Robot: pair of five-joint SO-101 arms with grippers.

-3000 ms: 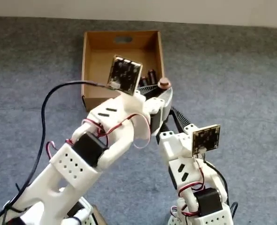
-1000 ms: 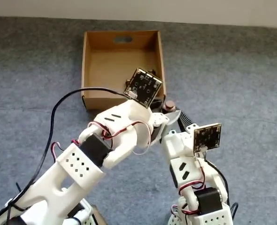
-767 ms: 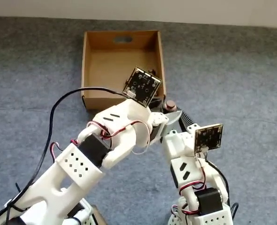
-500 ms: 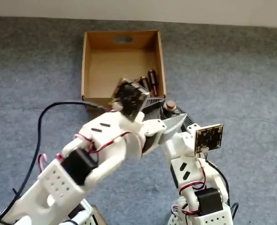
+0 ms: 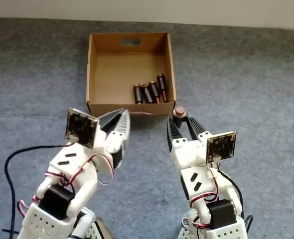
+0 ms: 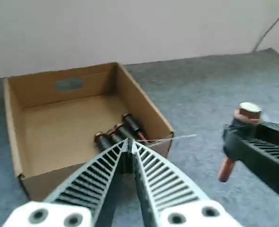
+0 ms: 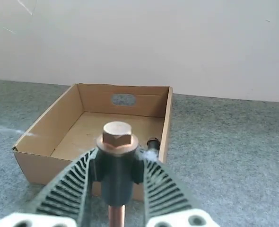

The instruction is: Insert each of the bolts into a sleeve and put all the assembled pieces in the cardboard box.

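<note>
The cardboard box (image 5: pixel 89 69) stands at the back of the grey carpet. Several assembled pieces (image 5: pixel 149 93), dark sleeves with copper bolts in them, lie side by side in its near right corner. My right gripper (image 5: pixel 181 118) hovers just in front of the box's near right corner, shut on an upright bolt in a dark sleeve (image 7: pixel 117 175), with the copper hex head (image 7: pixel 117 135) on top. My left gripper (image 5: pixel 118 122) is shut and holds nothing, just in front of the box's near wall. From the left wrist I see the box (image 6: pixel 139 99), the pieces (image 6: pixel 116 135) and the held bolt (image 6: pixel 248 113).
Grey carpet surrounds the box, with open floor to the left and right of both arms. A pale wall rises behind the box (image 7: pixel 49 127). A black cable (image 5: pixel 22 154) trails from the left arm on the near left.
My left arm has drawn back from above the right gripper and the box's corner to the near left, uncovering the pieces in the box. The right gripper kept its bolt and barely moved.
</note>
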